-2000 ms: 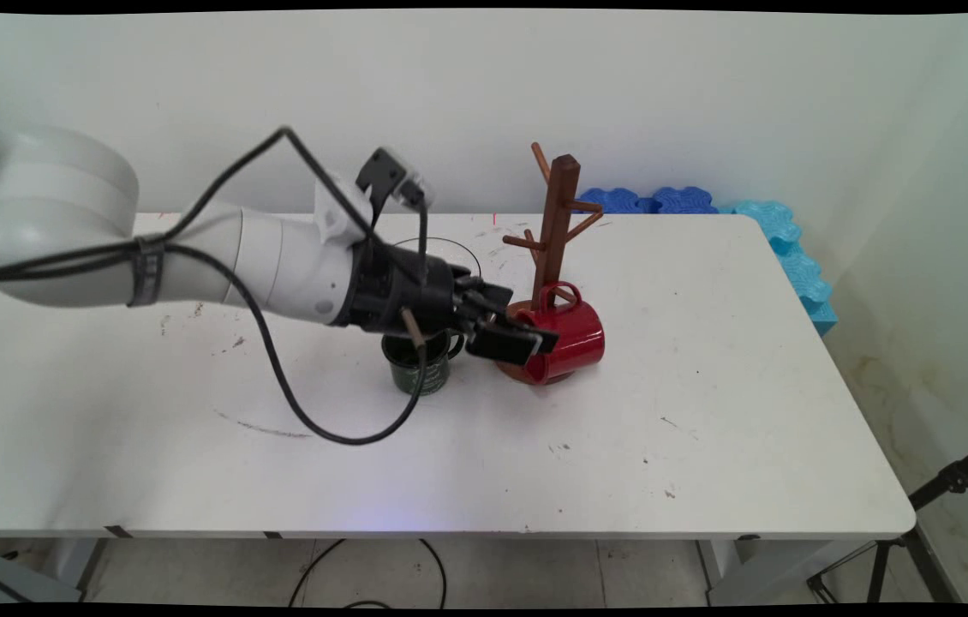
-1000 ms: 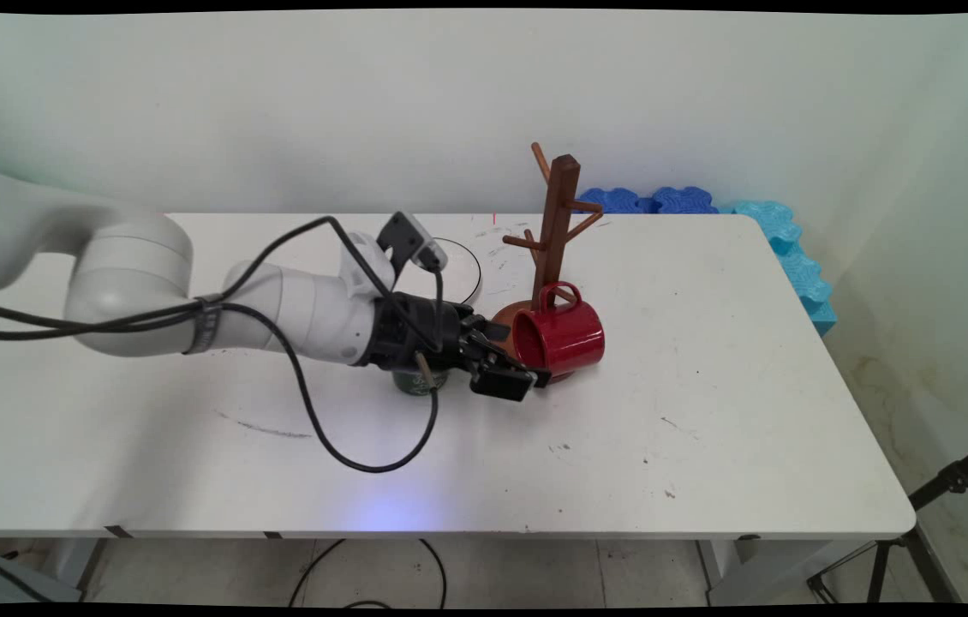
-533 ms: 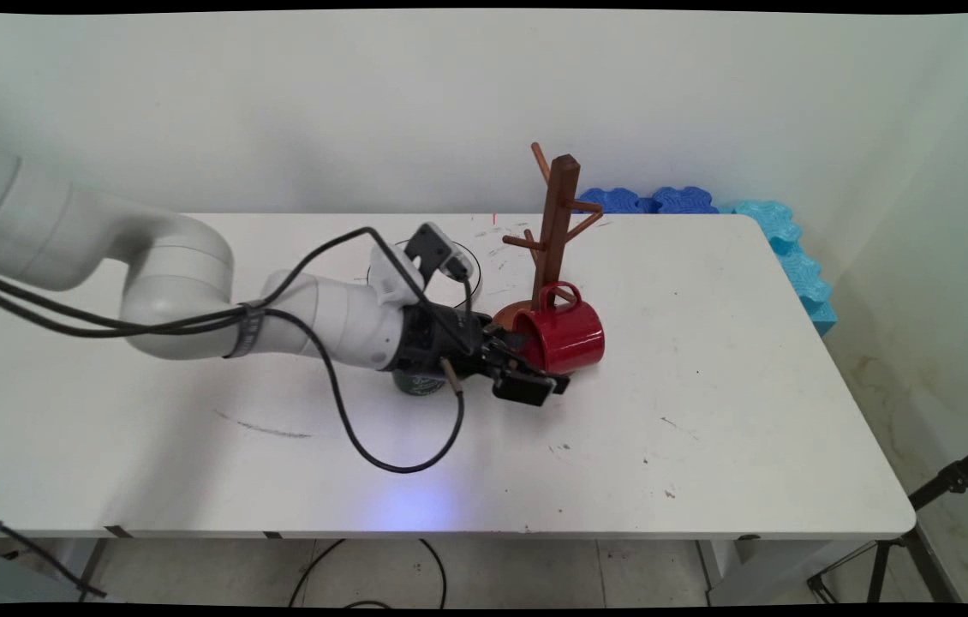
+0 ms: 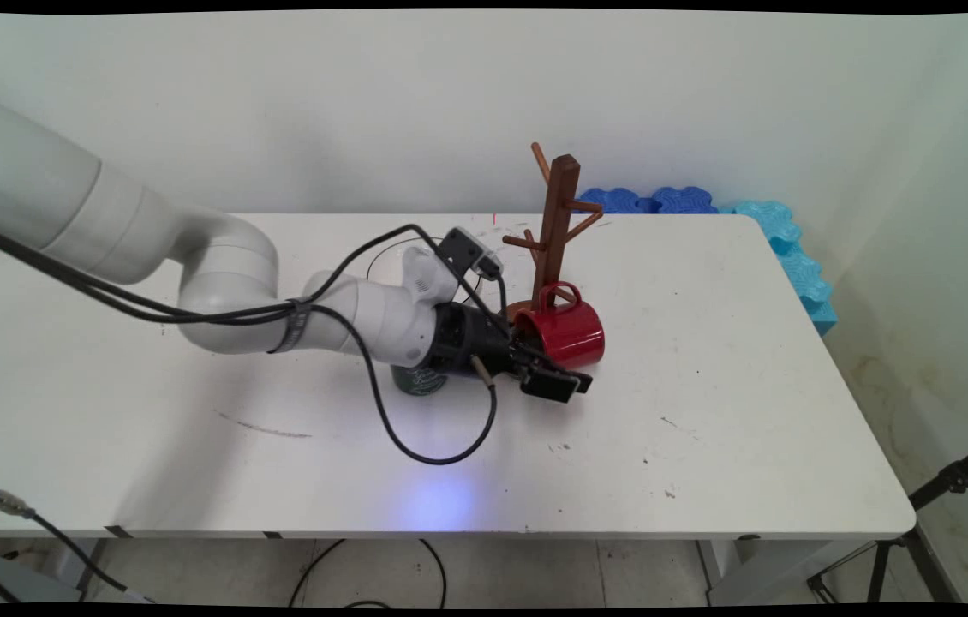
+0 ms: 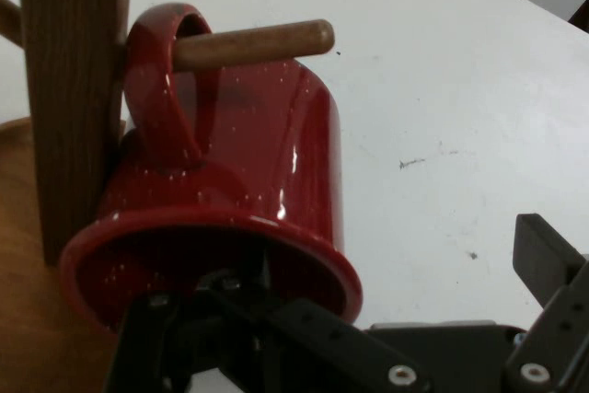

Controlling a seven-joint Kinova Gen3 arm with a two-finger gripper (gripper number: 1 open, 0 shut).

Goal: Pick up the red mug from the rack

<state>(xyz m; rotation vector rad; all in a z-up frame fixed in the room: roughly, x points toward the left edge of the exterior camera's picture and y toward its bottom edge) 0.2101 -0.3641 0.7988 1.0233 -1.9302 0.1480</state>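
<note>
gripper sitting low, jaws gaping wide | one finger reaching inside red mug mouth, other outside | mug hanging on wooden rack peg just ahead

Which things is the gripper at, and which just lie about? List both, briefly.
At the gripper: red mug, hung by its handle on the wooden mug tree; the gripper is open at its mouth.
Lying about: dark green mug, blue foam pieces, tripod.
</note>
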